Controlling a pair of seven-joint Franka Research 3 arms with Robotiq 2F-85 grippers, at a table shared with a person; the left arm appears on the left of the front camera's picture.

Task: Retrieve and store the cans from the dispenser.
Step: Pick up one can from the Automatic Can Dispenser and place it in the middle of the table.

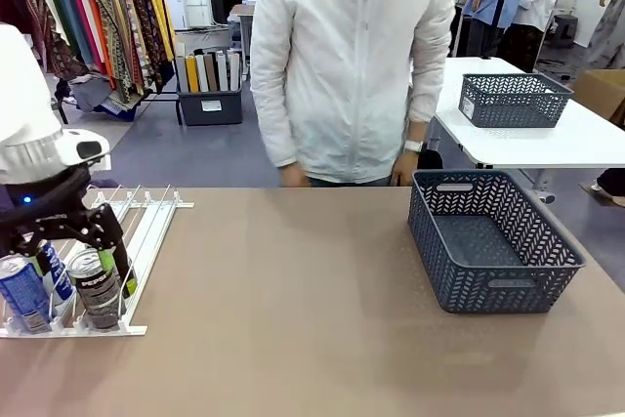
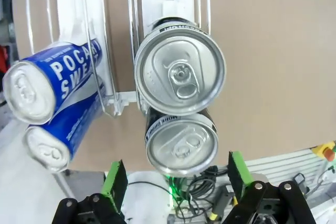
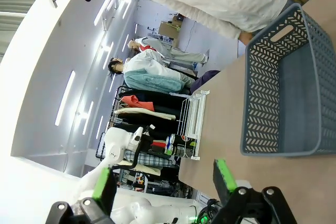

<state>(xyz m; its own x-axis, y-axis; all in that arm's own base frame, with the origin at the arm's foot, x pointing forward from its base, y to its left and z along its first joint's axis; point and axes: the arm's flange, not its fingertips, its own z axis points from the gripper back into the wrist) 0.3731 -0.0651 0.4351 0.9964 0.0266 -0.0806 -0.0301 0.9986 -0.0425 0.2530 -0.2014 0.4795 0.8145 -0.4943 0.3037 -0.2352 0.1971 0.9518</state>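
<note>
The white dispenser [image 1: 148,229] lies at the table's left edge with cans standing at its near end. A blue can [image 1: 23,291] and a dark can [image 1: 95,286] stand in front. My left gripper [image 1: 78,246] hangs open right over the dark can, fingers either side of its top and holding nothing. In the left wrist view, two dark cans [image 2: 180,72] [image 2: 181,145] sit in one lane ahead of my open left gripper [image 2: 176,177], and two blue cans [image 2: 50,80] [image 2: 55,141] sit beside them. My right gripper [image 3: 164,179] is open and empty above the table.
A dark grey lattice basket [image 1: 493,241] stands at the right of the table, also seen as the basket [image 3: 283,82] from the right wrist. A person [image 1: 352,65] stands at the far edge. A bare brown tabletop [image 1: 293,310] stretches between the dispenser and the basket.
</note>
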